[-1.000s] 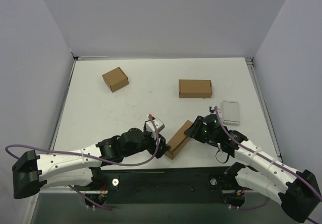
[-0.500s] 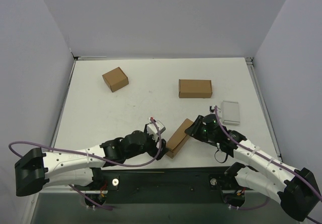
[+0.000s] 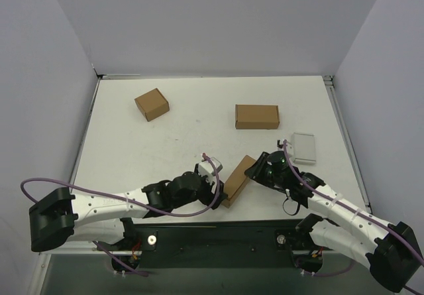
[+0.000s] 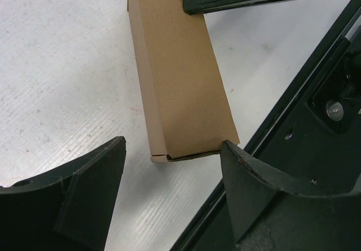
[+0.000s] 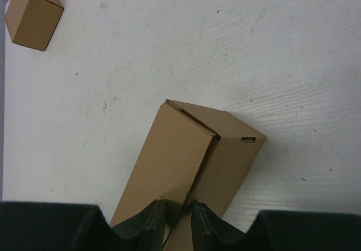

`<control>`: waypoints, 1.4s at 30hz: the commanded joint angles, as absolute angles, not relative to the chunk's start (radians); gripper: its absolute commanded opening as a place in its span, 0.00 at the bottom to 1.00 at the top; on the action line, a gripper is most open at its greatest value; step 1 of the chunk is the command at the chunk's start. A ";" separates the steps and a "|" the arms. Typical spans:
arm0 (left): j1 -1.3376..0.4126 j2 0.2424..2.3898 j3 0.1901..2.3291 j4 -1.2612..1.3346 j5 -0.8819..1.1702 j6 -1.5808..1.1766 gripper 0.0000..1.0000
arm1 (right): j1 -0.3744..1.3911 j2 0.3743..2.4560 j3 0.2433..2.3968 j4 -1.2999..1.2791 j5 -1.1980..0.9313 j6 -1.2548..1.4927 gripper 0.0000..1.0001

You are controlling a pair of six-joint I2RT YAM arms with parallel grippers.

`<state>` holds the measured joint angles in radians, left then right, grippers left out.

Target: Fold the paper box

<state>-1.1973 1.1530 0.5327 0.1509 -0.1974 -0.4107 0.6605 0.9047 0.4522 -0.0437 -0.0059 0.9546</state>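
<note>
Paper box (image 3: 237,181) lies slantwise on the white table (image 3: 165,149), low in the middle of the overhead frame, between the two arms. Its lower end sits between the widely spread fingers (image 4: 84,189) of the left gripper (image 4: 172,149), one fingertip just beside the box's corner. At its upper end the right gripper (image 5: 177,208) has its fingers nearly together, pinching the edge of a cardboard panel. Well apart, higher in the overhead frame, lie a squarish brown carton (image 3: 152,104), another oblong brown box (image 3: 257,117) and a pale grey case (image 3: 304,147).
</note>
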 commanded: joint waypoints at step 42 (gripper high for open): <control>-1.258 1.339 0.689 -0.192 -0.356 -0.391 0.71 | 0.298 0.939 0.600 -0.175 -0.224 0.729 0.44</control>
